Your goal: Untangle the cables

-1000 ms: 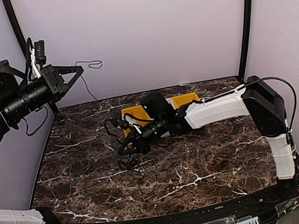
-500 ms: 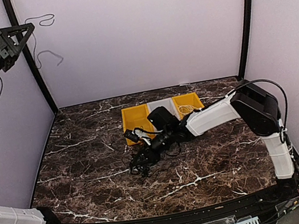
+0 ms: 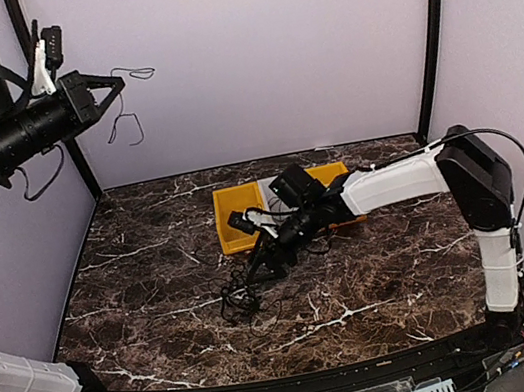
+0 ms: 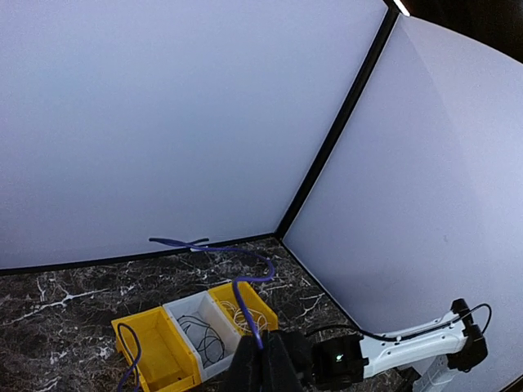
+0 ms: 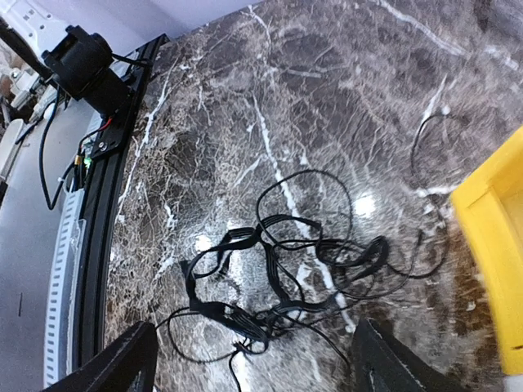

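Observation:
A tangle of black cables [image 3: 240, 297] [image 5: 282, 282] lies on the marble table. My right gripper [image 3: 260, 264] [image 5: 253, 371] hovers just over it, open, one finger on each side and nothing between them. My left gripper [image 3: 120, 79] [image 4: 265, 359] is raised high at the back left, shut on a thin dark cable [image 3: 127, 113] [image 4: 241, 282] that loops and dangles in the air. In the left wrist view a white cable [image 4: 243, 313] lies in the right yellow bin and a black cable [image 4: 202, 339] in the white bin.
Three bins stand in a row at the back middle: a yellow bin [image 3: 232, 203] [image 4: 151, 363], a white bin [image 4: 186, 306] and a yellow bin [image 4: 260, 300] [image 5: 498, 269]. My right arm [image 3: 392, 183] stretches over them. The table's front rail [image 5: 106, 188] lies in front of the tangle.
My right gripper has opened and let go of the black tangle, which now rests on the table. My left arm has swung up and partly back down, still holding its cable.

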Robot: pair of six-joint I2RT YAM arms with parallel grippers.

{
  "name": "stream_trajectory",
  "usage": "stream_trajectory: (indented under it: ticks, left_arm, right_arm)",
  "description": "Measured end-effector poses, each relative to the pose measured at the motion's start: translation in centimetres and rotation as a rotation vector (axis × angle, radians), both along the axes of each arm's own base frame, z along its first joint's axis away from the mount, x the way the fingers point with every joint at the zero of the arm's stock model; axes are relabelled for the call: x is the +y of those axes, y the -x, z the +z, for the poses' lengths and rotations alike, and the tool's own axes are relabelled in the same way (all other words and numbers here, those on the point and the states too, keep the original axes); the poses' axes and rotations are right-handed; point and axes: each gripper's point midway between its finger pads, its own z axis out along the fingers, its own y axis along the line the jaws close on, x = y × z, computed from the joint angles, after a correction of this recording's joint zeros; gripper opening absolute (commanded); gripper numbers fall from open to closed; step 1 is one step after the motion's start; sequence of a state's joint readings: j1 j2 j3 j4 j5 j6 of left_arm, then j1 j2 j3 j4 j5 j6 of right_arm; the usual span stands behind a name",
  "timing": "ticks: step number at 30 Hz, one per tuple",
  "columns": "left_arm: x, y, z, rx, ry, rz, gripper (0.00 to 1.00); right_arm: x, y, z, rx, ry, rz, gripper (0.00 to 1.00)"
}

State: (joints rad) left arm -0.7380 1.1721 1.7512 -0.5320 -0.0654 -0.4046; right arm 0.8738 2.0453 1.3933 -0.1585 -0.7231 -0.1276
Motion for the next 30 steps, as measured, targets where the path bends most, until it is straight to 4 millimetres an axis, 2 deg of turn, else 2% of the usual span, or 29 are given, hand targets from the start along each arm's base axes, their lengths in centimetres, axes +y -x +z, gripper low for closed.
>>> stream_trajectory:
  ticks: [5, 8, 11, 13, 18, 23, 26, 30]
  left_arm:
    - [-2.6, -2.4, -5.7, 0.092, -0.074, -0.016, 0.00]
    - [-4.1, -3.7, -8.5, 0.135, -0.106, -0.030, 0.00]
    - [-5.5, -4.8, -10.2, 0.157, -0.112, -0.048, 0.00]
    - [-6.5, -5.3, -11.3, 0.171, -0.108, -0.069, 0.00]
    - [-9.3, -6.9, -14.2, 0.214, -0.092, -0.119, 0.00]
    - [-12.6, -9.3, -18.0, 0.269, -0.074, -0.160, 0.00]
    - [-14.6, -11.0, -20.7, 0.297, -0.069, -0.174, 0.00]
    - [-16.7, -13.0, -24.5, 0.341, -0.075, -0.180, 0.00]
  right_arm:
    - [-2.6, -1.4, 7.0, -0.171, -0.059, -0.024, 0.99]
    - [-4.7, -1.6, 9.5, -0.243, -0.073, -0.042, 0.99]
    - [-7.3, -1.7, 9.9, -0.271, -0.054, -0.070, 0.99]
    - [-9.7, -2.4, 9.7, -0.284, -0.033, -0.117, 0.99]
    - [-17.1, -6.5, 10.5, -0.319, -0.009, -0.342, 0.99]
    - [-24.7, -10.9, 11.3, -0.334, -0.026, -0.593, 0.99]
    - [-27.3, -11.4, 10.9, -0.344, -0.022, -0.665, 0.99]
    - [-28.7, -11.4, 11.0, -0.362, -0.031, -0.702, 0.99]
